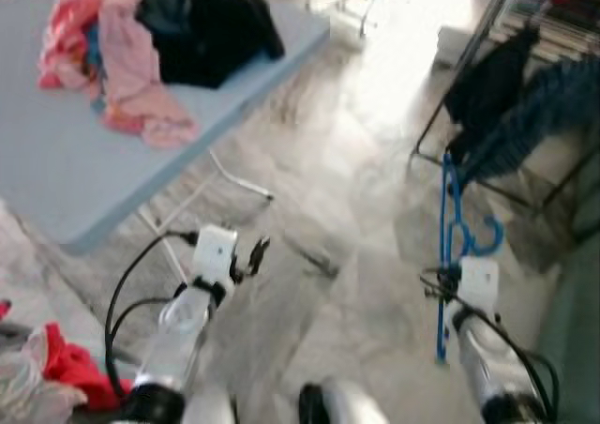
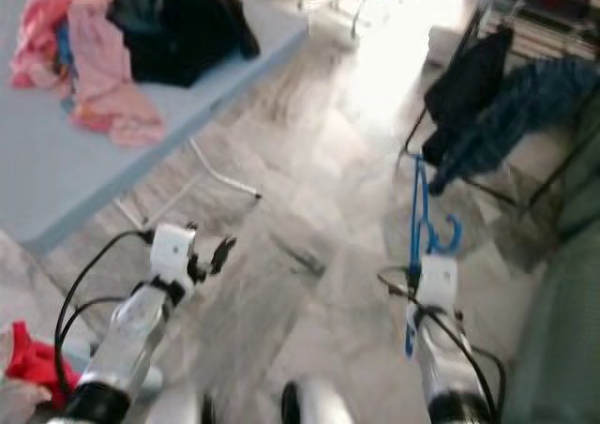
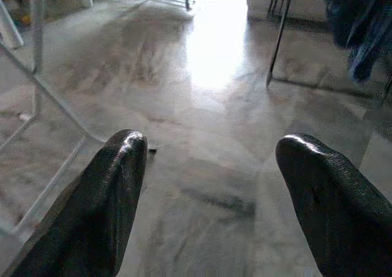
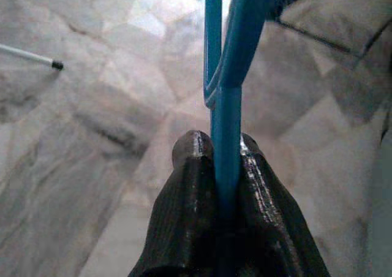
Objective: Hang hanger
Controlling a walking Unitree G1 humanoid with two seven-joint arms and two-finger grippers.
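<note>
A blue plastic hanger [image 1: 452,229] stands upright in my right gripper [image 4: 219,143], which is shut on its lower bar; its hook [image 1: 487,236] curls to the right. The hanger is held low over the marble floor, short of a dark clothes rack [image 1: 473,53] at the right that carries a black garment [image 1: 489,82] and a blue one [image 1: 539,114]. My left gripper [image 3: 211,157] is open with nothing between its fingers, held above the floor next to the table leg [image 1: 239,182].
A light blue folding table [image 1: 84,171] at the left bears a heap of pink [image 1: 117,53] and black clothes [image 1: 211,30]. Red cloth [image 1: 70,363] lies at the lower left. Bright glare covers the floor [image 1: 394,58] ahead. A green edge [image 1: 577,321] runs along the right.
</note>
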